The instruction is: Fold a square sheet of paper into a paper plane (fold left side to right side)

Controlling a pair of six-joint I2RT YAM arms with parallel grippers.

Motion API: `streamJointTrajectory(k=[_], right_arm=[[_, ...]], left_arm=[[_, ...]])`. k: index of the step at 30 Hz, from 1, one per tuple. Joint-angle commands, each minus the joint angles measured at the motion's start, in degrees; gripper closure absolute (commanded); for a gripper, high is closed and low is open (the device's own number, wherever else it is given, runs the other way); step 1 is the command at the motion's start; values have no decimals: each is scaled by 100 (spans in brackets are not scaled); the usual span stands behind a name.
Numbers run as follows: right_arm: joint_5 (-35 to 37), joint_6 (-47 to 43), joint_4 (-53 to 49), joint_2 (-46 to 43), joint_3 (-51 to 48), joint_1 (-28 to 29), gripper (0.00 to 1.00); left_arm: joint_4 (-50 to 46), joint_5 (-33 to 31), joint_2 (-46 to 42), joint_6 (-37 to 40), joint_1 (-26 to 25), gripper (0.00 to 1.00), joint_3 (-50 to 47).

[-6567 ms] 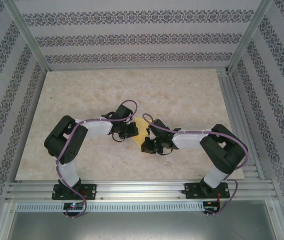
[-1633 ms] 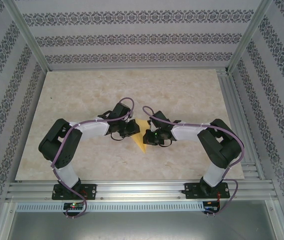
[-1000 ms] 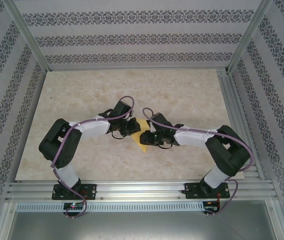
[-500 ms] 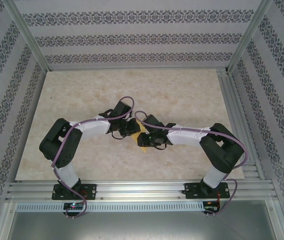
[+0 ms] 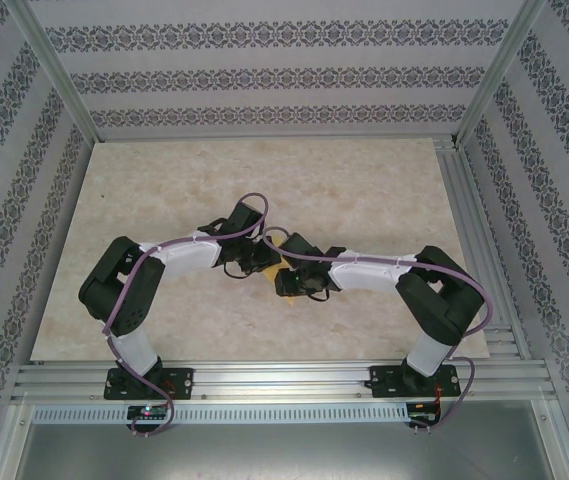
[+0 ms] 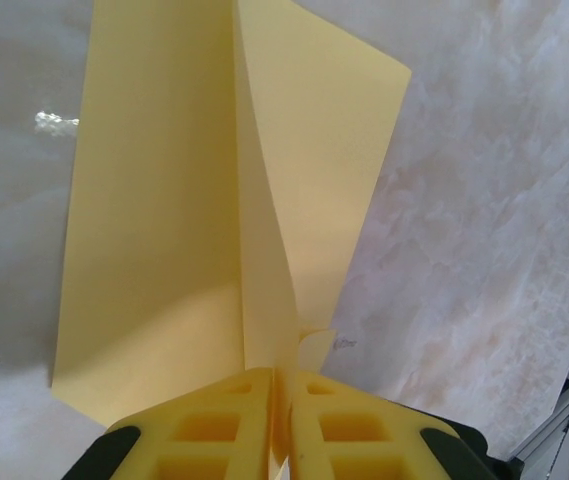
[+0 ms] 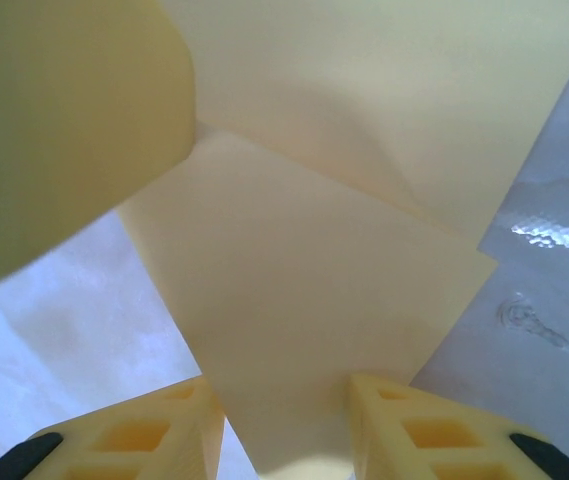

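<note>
The square sheet of paper [image 6: 154,250], plain yellow-orange, lies partly folded on the marble table, with one crease standing up as a ridge. My left gripper [image 6: 282,385] is shut on the near end of that ridge. In the top view the left gripper [image 5: 256,262] and right gripper [image 5: 282,283] meet over the paper [image 5: 270,275], which they mostly hide. In the right wrist view a pointed flap of the paper [image 7: 294,300] reaches down between the fingers [image 7: 154,430] of my right gripper [image 7: 279,385], whose jaws stand apart.
The marble tabletop [image 5: 364,190] spreads wide beyond and beside the arms. Aluminium rails [image 5: 264,380] run along the near edge, with patterned walls around the other three sides. A blurred yellow shape [image 7: 64,130] sits close to the right wrist lens at upper left.
The right gripper has slid left toward the left gripper and now covers most of the paper in the top view. The left arm has lifted slightly.
</note>
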Motion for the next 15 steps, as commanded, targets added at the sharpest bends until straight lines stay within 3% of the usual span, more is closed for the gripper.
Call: streamJointTrajectory(k=[1, 15], right_arm=[[324, -34, -157, -33, 135, 145, 63], [625, 141, -345, -195, 10, 449, 74]], left_arm=[[-78, -50, 39, -144, -91, 86, 187], [-149, -73, 111, -153, -89, 86, 257]])
